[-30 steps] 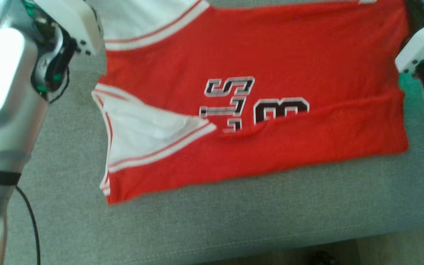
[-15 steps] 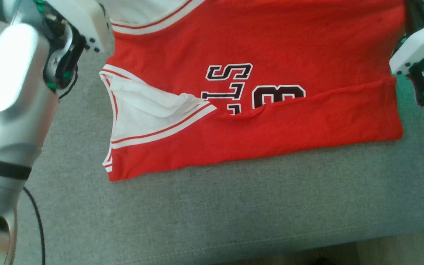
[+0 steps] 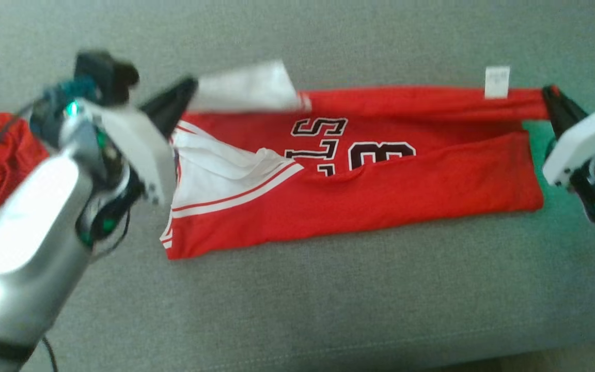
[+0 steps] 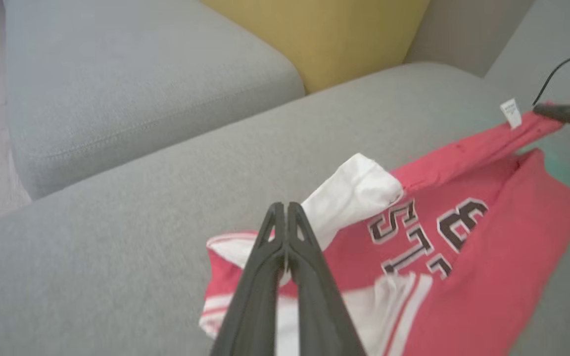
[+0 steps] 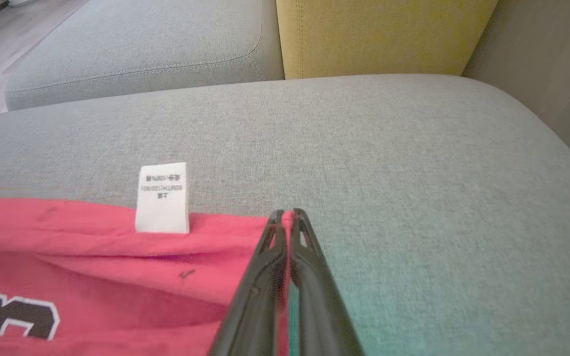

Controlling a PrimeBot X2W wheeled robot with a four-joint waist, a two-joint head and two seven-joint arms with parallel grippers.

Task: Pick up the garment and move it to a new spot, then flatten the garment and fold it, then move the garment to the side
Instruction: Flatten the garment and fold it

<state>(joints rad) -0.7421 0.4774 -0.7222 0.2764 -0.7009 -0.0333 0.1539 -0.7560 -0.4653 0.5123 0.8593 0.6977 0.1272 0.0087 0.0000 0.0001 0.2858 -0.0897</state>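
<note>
Garment: soft red jersey, black lettering, lying half-folded on the woven grey sofa seat.
Left claw: clamped on the white sleeve.
Right claw: pinching the red hem corner.
Room: yellow cushion behind.

On my feed the garment is bright red, with white panels at the armholes edged in white-and-red striped trim. Its lettering and the numeral 8 are black with a white outline. A small label on its red edge is white with fine dark print. The sofa is a flecked mid-grey weave, and I see a green tinge on it by the right arm. The cushion is mustard yellow. The left gripper and right gripper both have matte dark-grey fingers. The left forearm is shiny silver with 1 black band, its wrist housing white. A 2nd cloth is red too.
</note>
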